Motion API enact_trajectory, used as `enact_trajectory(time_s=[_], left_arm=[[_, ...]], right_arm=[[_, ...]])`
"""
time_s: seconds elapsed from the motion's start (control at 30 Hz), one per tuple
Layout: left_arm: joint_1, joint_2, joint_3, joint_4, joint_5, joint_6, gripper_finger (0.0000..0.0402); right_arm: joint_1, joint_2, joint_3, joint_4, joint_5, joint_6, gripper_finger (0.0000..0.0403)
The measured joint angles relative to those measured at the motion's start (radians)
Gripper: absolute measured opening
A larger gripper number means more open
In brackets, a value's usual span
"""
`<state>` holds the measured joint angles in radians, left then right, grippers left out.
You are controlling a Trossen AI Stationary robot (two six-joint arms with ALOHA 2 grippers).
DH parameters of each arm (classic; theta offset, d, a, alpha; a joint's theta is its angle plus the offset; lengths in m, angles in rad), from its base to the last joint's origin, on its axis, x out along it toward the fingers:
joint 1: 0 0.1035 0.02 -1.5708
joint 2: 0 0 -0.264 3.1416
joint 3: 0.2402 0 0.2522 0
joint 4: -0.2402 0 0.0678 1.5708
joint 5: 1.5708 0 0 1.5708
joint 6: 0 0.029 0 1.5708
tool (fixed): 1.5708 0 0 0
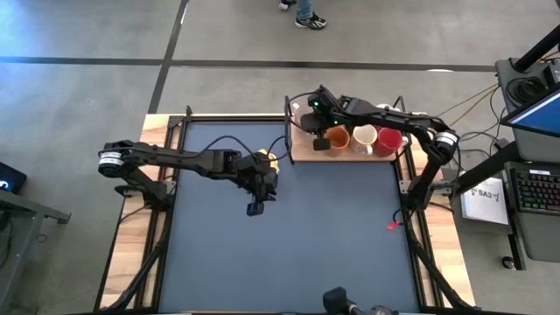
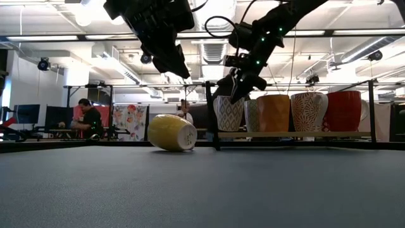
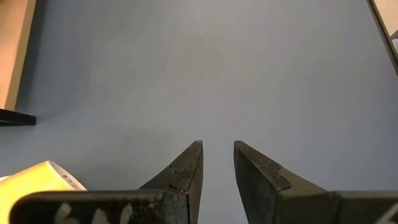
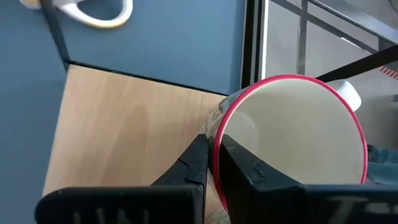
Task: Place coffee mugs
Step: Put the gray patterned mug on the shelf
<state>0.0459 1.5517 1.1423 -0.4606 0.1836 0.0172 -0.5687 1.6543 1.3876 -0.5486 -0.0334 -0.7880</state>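
Observation:
A yellow mug [image 1: 268, 158] lies on its side on the blue mat [image 1: 289, 249], also seen in the low view [image 2: 172, 132]. My left gripper [image 1: 255, 206] hangs open over the mat on the near side of that mug, with nothing between its fingers [image 3: 217, 163]. On the wooden board [image 1: 302, 156] at the far right stand an orange-brown mug [image 1: 338, 137], a white mug [image 1: 364, 136] and a red mug [image 1: 390, 140]. My right gripper [image 1: 315, 138] is shut on a patterned, red-rimmed mug [image 2: 229, 114] at the left end of that row. My right gripper pinches the red-rimmed mug's rim [image 4: 216, 142] between its two fingers, one finger [image 4: 245, 171] inside the mug and one [image 4: 194, 163] outside. The fingers slant down from above. The mug is upright over the board [image 4: 124, 124]; whether its base rests there, I cannot tell.
A dark metal rail [image 2: 211, 114] frames the board's edge beside the held mug. The mat's near half lies bare. Cables, a keyboard [image 1: 535, 188] and screens sit off the table's right. People sit in the room behind [image 2: 88, 117].

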Motion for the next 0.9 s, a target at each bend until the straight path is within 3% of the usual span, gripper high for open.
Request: enact_trajectory(time_s=[0.47,0.9], left_arm=[[0.014,0.000,0.000,-0.010,0.019,0.004,0.0072],[0.040,0.017,0.000,0.002,0.152,-0.008,0.0072]], right_arm=[[-0.013,0.016,0.016,-0.043,0.000,0.011,0.0020],[-0.014,0.016,0.016,-0.044,0.003,0.006,0.0020]])
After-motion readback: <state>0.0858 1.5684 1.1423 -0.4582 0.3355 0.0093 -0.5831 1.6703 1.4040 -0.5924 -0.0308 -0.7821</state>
